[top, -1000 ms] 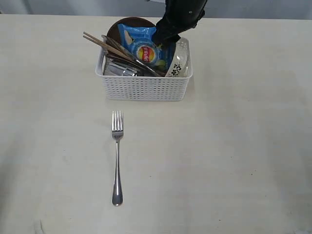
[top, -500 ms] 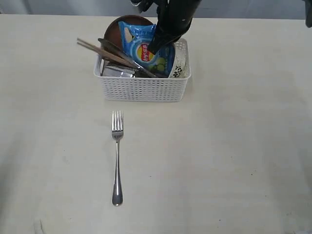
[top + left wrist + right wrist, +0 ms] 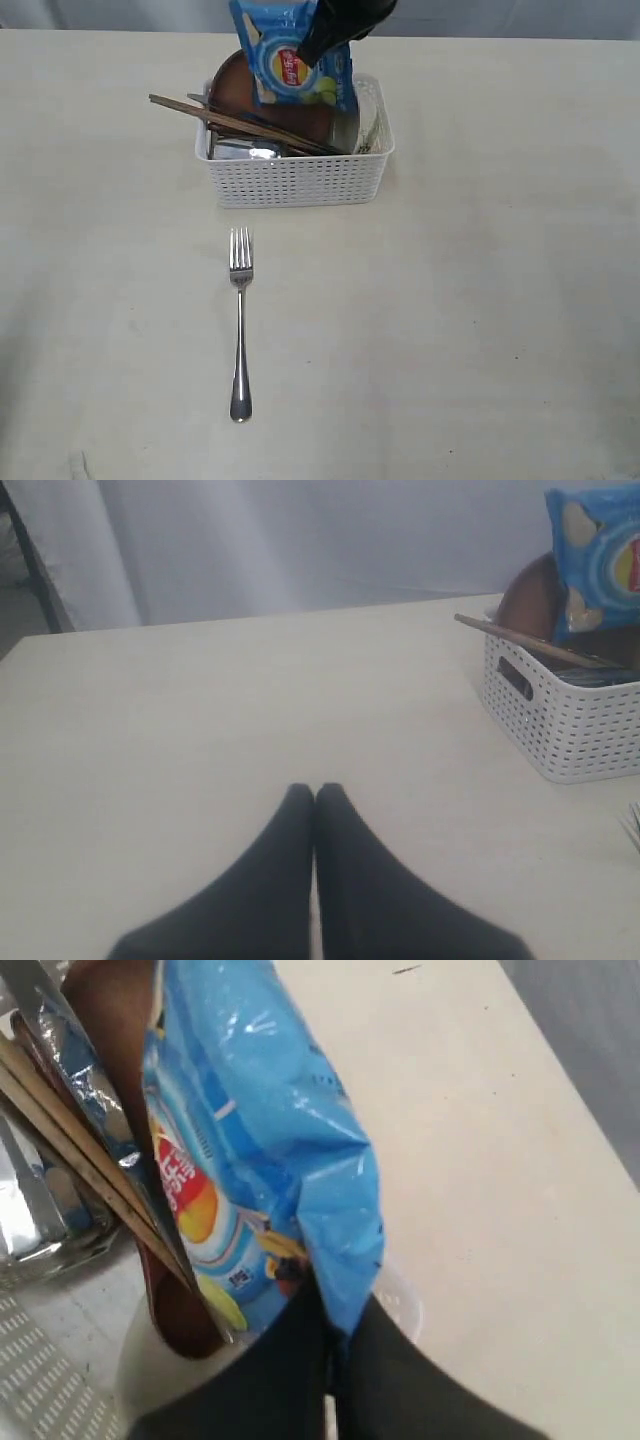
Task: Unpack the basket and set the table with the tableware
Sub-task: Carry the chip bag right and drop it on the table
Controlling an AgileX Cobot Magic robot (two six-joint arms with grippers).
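Risen higher, the glossy blue chip bag (image 3: 272, 45) hung clamped in the right end effector (image 3: 310, 50); it should clear the white perforated plastic basket (image 3: 295, 182) beneath before traversing.

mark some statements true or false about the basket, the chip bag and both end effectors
1. The right end effector is shut on the blue chip bag. True.
2. The fork lies in the white basket. False: it lies on the table, apart from the basket.
3. The chopsticks stick out over the basket's rim. True.
4. The left end effector is open. False: it is shut, holding nothing.
5. The brown plate lies flat on the table. False: it stands in the basket.
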